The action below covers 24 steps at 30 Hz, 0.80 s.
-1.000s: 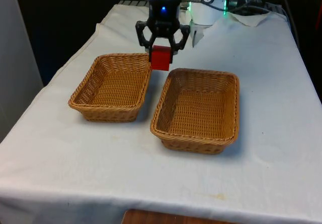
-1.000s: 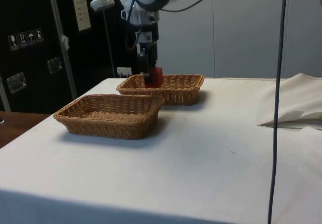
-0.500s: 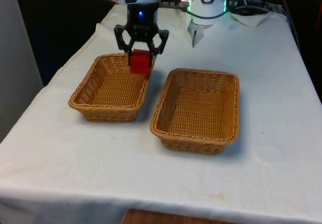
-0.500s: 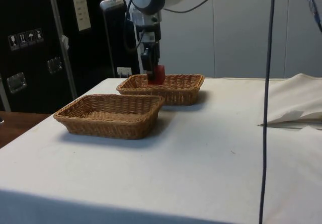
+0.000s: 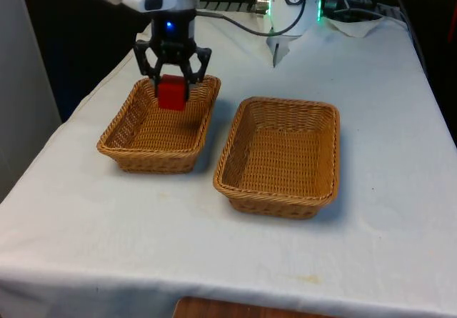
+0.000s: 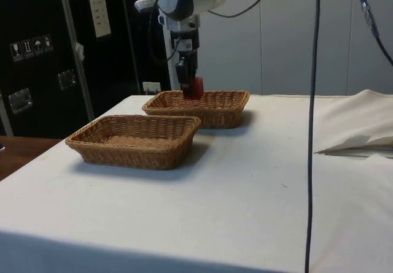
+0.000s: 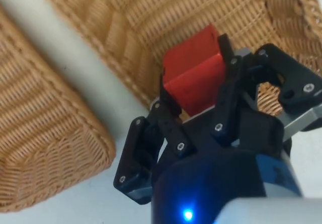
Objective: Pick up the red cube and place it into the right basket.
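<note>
Your claw is closed on the red cube, hanging over the far end of the basket at the frame's left. Releasing there may bounce it against the wicker rim and out.

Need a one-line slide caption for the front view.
Gripper holds the red cube above the wicker basket on the front view's left, beside a second basket.

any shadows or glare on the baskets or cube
Front view: the baskets cast soft shadows on the cloth; no glare. Wrist view: the cube in the gripper is evenly lit.
</note>
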Each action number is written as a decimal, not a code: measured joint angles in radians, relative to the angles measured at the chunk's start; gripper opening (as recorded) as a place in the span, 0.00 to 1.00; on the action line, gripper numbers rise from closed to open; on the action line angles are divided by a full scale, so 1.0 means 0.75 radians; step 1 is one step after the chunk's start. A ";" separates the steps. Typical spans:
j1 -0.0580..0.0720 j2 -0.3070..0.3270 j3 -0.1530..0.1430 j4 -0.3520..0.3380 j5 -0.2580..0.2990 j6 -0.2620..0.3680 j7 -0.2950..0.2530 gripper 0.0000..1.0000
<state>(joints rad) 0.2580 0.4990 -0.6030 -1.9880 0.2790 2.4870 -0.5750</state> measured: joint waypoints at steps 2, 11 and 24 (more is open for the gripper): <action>-0.003 0.019 -0.013 0.019 0.024 -0.007 -0.027 0.03; -0.019 0.111 -0.031 0.085 0.156 -0.023 -0.135 0.03; -0.032 0.240 -0.049 0.171 0.312 -0.028 -0.256 0.37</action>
<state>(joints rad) 0.2340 0.6790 -0.6400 -1.8600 0.5130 2.4660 -0.7670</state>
